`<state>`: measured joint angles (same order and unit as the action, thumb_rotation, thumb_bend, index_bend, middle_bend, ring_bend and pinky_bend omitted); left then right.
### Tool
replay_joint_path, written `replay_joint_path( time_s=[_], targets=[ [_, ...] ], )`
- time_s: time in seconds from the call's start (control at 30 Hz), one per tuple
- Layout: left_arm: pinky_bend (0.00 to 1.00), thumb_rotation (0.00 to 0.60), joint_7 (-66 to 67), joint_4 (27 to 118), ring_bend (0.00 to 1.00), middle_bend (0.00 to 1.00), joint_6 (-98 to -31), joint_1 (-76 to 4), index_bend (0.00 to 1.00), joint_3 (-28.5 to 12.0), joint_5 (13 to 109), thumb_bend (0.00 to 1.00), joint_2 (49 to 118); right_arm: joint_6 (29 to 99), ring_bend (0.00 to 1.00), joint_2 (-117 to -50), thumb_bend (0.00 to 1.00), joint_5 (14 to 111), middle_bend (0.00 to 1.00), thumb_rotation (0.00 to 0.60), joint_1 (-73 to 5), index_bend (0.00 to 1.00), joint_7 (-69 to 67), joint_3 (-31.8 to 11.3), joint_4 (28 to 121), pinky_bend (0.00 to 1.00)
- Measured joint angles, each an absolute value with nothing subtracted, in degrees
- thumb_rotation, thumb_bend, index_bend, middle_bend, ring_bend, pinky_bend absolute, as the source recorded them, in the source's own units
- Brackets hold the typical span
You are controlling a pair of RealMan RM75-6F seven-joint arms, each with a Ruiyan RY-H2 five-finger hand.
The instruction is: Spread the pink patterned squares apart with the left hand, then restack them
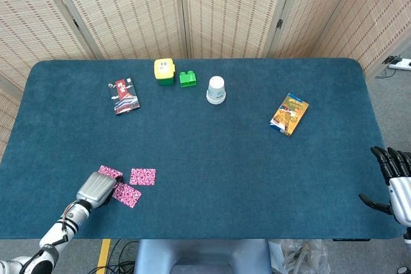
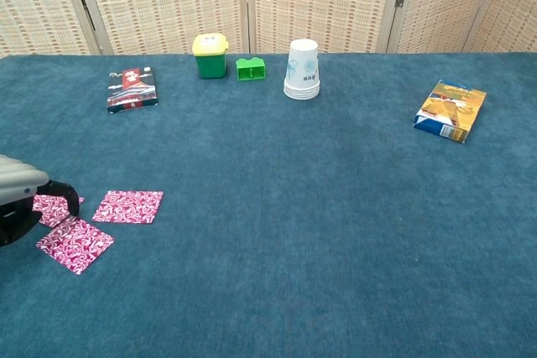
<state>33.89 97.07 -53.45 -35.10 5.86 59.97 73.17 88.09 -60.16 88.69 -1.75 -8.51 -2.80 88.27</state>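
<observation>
From the head view, three pink squares point(image 1: 142, 176) lie spread near the bench's point(image 1: 212, 152) front-left corner, the left hand point(image 1: 95, 188) just beside them (grip unclear). The right hand point(image 1: 393, 181) hangs open. The chest view shows the squares separated.

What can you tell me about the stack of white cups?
The stack of cups stands upside down on the blue table, near the back edge. The cups look like white paper with a faint bluish print. Several rims show, nested at the bottom. Nothing touches the stack but the table. A green block sits to one side of it, apart.
</observation>
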Motion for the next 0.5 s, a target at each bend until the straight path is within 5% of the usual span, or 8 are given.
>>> replay_joint_path(
  time_s=[0.5],
  targets=[
    [1.00,0.600,34.8,101.7,0.87,0.97,-57.1,-34.0,0.30,6.3,61.0,0.71,70.1,88.5,0.00,-60.0,0.09,89.0,0.12,0.600,-1.7,0.00,-8.8,-2.9,88.1,0.06]
  ],
)
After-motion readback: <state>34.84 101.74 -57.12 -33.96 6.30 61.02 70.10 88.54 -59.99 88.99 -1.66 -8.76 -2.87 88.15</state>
